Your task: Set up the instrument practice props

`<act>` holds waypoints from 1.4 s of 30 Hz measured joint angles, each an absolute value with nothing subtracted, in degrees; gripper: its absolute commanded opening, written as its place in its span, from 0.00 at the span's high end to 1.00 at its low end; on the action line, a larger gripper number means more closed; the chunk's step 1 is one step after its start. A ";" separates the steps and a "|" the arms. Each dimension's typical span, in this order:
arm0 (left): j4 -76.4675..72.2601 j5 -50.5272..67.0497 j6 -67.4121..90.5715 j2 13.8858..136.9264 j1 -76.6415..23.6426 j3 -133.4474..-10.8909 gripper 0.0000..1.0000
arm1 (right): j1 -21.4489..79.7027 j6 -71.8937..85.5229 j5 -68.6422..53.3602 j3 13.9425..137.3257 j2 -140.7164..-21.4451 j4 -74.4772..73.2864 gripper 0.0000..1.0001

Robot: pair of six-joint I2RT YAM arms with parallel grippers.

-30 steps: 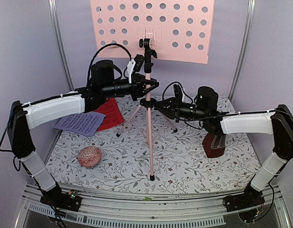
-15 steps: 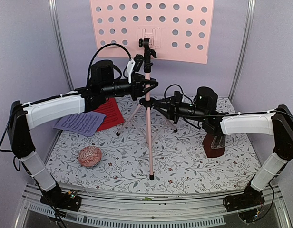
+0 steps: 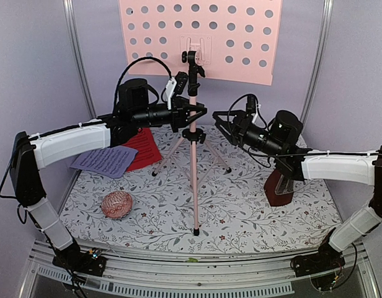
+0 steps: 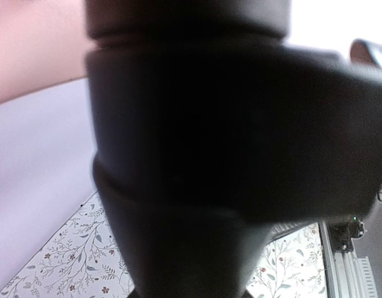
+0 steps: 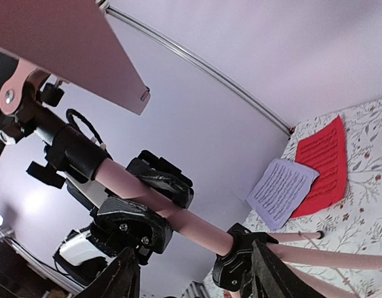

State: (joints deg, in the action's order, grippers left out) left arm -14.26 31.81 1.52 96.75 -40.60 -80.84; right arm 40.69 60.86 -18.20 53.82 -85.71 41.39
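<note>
Squarely at the middle of the floral surface stands the pink music stand, upright on its three feet, with its perforated desk high at 12 o'clock against the back wall. The left arm reaches in from 9 o'clock, and its jaws are clamped on the stand's pole just above the black leg collar. The right wrist view shows their black fingers pressed against the pink tube. The left wrist view is filled by a blurred dark mass. The right arm comes in from 3 o'clock. Its jaws stand apart with nothing between them, near the pole but not touching it. The lavender page and the red page lie flat at 9 o'clock of the stand, overlapping, the lavender one on top. The dark red-brown metronome sits at 3 o'clock, partly under the right arm. A pink patterned bowl rests at 8 o'clock.
</note>
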 measured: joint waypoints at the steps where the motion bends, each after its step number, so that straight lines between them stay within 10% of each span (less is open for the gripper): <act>1: -14.24 31.88 1.52 96.75 -40.60 -80.84 1.00 | 40.69 57.04 -17.54 53.21 -85.19 41.91 0.38; 27: -13.91 32.40 1.50 96.77 -40.62 -80.97 1.00 | 43.66 -51.77 -16.51 45.47 -85.52 47.53 0.37; 42: -12.75 32.40 1.26 96.88 -40.62 -81.65 1.00 | 44.45 -74.04 -15.68 49.76 -91.05 46.35 0.48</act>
